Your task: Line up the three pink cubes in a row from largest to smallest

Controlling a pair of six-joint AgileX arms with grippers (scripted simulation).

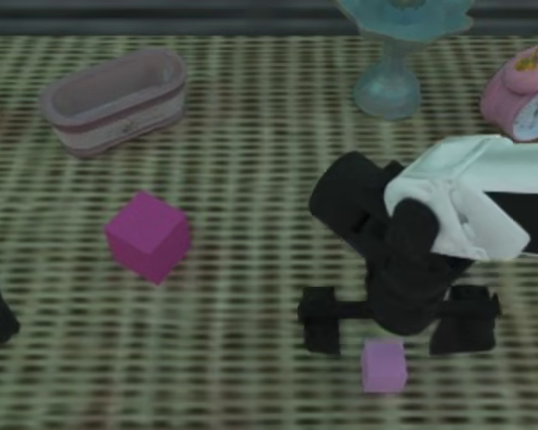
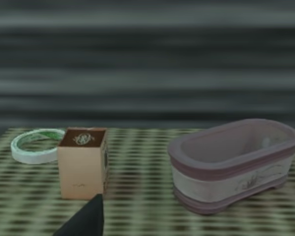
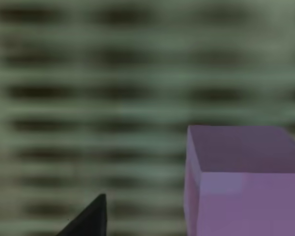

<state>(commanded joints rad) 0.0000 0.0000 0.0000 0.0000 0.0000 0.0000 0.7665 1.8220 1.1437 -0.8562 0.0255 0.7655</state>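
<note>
Left arm parked at the table's left edge, about 9 o'clock; only a dark sliver shows, so I cannot tell how its fingers stand.

Large magenta cube sits left of centre, alone, well apart from both arms.

Right gripper hovers low at about 5 o'clock, fingers spread wide. Small lilac cube lies just past the fingertips, roughly between them, not clamped; the right wrist view shows it close up.

Count: two cubes in sight, one oval tub, one blue vase, one pink clock, one tan box, one tape ring.
</note>
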